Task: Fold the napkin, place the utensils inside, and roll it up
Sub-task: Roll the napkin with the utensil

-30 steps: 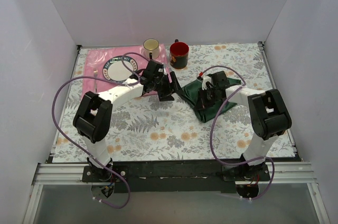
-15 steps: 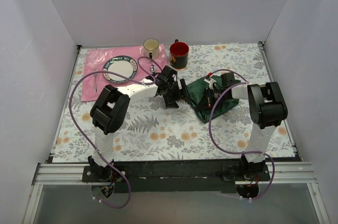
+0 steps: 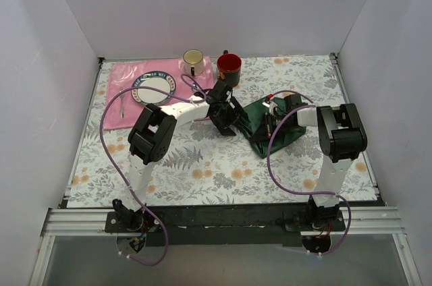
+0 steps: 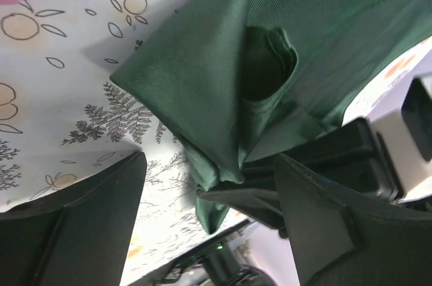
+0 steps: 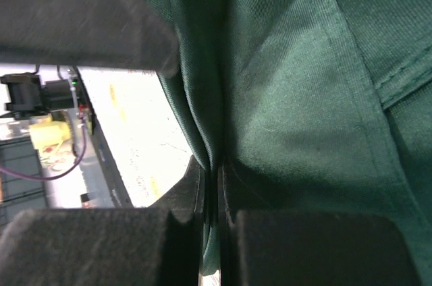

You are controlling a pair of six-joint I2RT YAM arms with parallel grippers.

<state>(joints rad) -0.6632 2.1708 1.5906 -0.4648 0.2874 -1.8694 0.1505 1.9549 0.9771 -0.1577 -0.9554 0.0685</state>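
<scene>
The left arm (image 3: 152, 141) rises from the near edge of the flowered table (image 3: 202, 171) and stretches diagonally to the centre. The right arm (image 3: 341, 137) stands upright near the right edge, its forearm bent left and low. The napkin (image 3: 260, 124) lies bunched and folded just right of the table's centre, between the two wrists. The left gripper (image 4: 209, 161) hovers at the napkin's left corner, fingers spread wide either side of a fold without pinching it. The right gripper (image 5: 214, 218) is pinched tight on a fold of the napkin.
</scene>
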